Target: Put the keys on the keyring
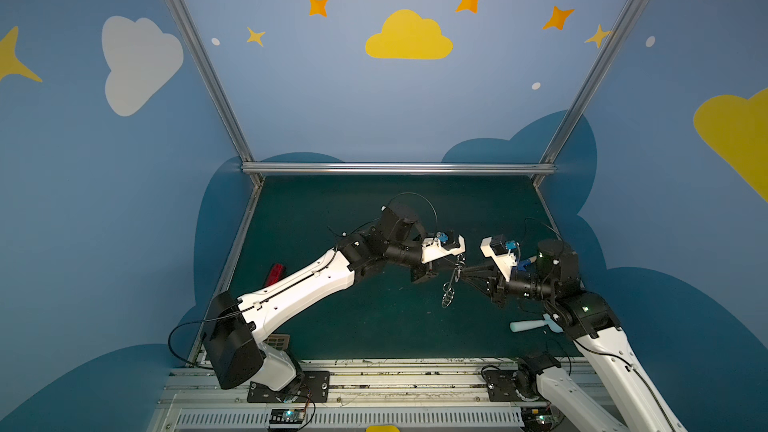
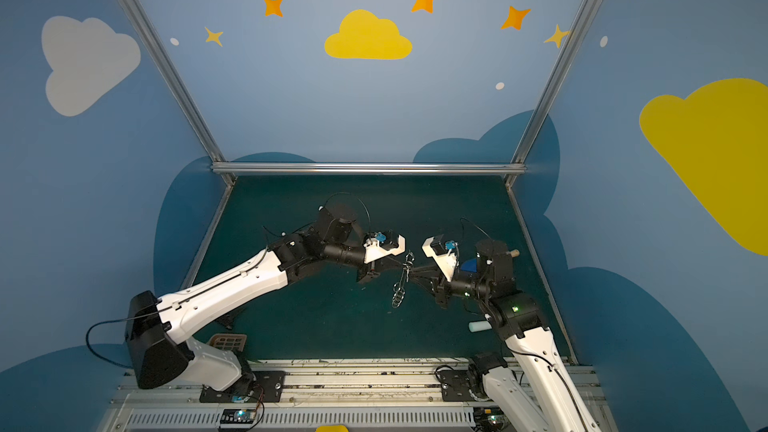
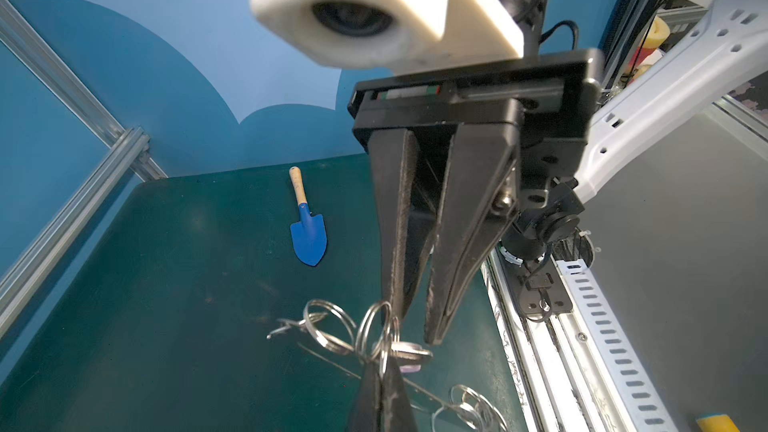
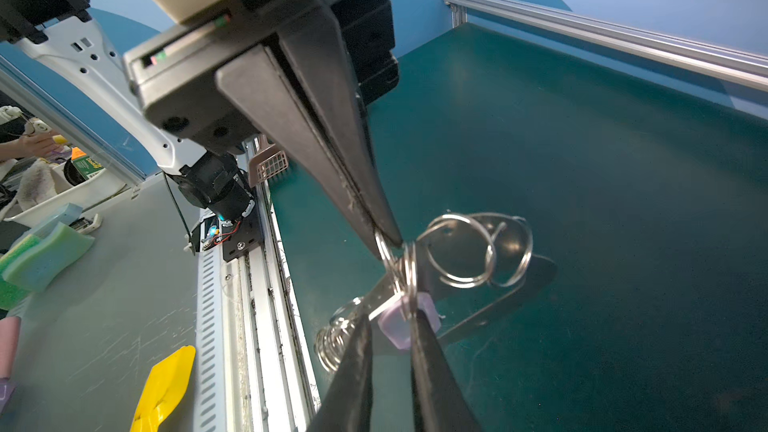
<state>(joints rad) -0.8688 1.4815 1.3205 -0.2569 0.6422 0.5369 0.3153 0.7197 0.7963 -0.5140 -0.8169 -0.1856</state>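
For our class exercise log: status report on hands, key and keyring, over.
Left hand shut on a keyring split ring. Right hand open at the key head. Blue trowel lies well apart.

Left arm (image 1: pixel 299 288) and right arm (image 1: pixel 611 351) stretch inward, meeting at the keyring (image 4: pixel 455 249). The left end effector (image 4: pixel 392 242) is pinched tight on one of its rings (image 4: pixel 409 272). The right end effector (image 3: pixel 413 328) (facing it, tip to tip) has jaws slightly apart, the key (image 4: pixel 397 324) head between them.
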